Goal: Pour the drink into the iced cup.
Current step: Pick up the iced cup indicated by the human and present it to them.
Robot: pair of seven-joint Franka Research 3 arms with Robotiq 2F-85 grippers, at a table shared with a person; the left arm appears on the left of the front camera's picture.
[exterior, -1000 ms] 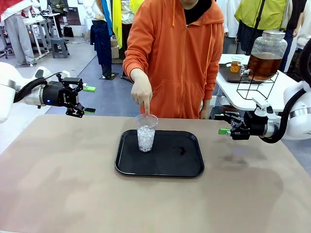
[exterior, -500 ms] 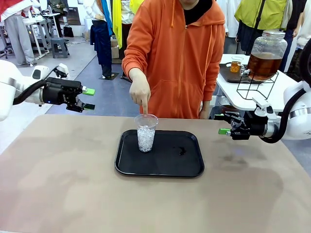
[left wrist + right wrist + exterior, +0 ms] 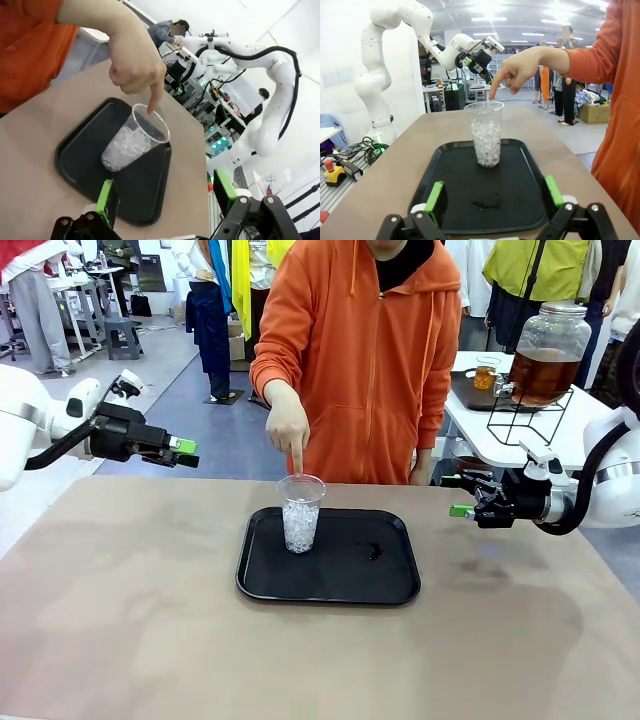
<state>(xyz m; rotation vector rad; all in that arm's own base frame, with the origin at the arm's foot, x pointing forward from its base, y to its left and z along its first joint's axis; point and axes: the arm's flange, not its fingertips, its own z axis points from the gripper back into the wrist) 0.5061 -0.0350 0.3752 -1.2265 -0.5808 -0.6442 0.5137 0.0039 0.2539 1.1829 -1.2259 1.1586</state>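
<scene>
The iced cup [image 3: 300, 512], a clear plastic cup with ice filling most of it, stands upright on the left part of a black tray [image 3: 340, 585]. A person in an orange hoodie points a finger [image 3: 299, 462] down at its rim. The drink [image 3: 545, 372], amber liquid in a lidded glass dispenser jar, sits on a wire stand on a side table at the far right. My left gripper [image 3: 186, 453] hovers open above the table's far left edge, facing the cup [image 3: 131, 146]. Open as well, my right gripper [image 3: 457, 495] hangs at the table's right edge, aimed at the cup [image 3: 486, 134].
A small dark smear [image 3: 374, 552] marks the tray's right half. A small glass of amber liquid [image 3: 486, 373] stands on a dark tray beside the dispenser. The person's arm [image 3: 278, 350] reaches over the far edge. The brown tabletop [image 3: 300, 660] lies bare in front.
My left gripper has rolled at the wrist and dipped slightly, its fingertips now closer together in view. The person's pointing finger lifted a little. The right arm stayed still.
</scene>
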